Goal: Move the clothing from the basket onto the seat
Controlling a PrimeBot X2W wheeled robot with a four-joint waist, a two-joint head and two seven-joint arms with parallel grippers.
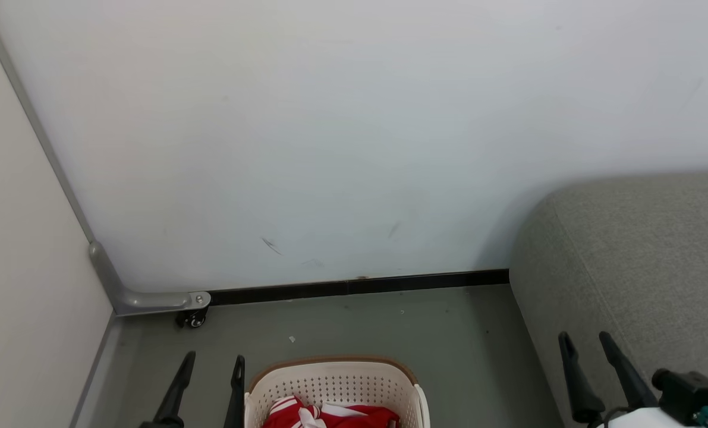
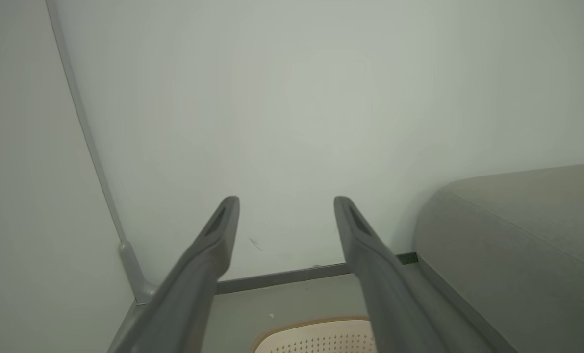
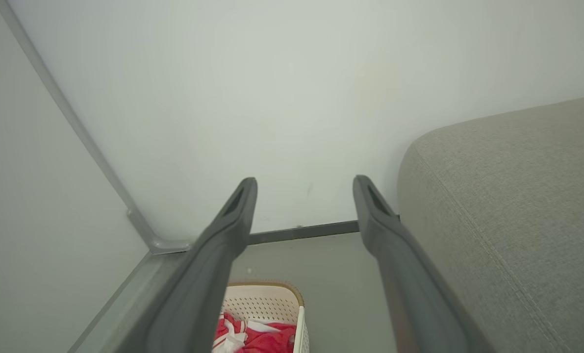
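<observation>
Two open, empty: left gripper [image 1: 214, 359], right gripper [image 1: 584, 339]. Clothing [image 1: 330, 416] heaped in basket [image 1: 336, 380], near seat [image 1: 639, 255]. We judge it soft, light, floppy; we'd pinch a raised top fold.
</observation>
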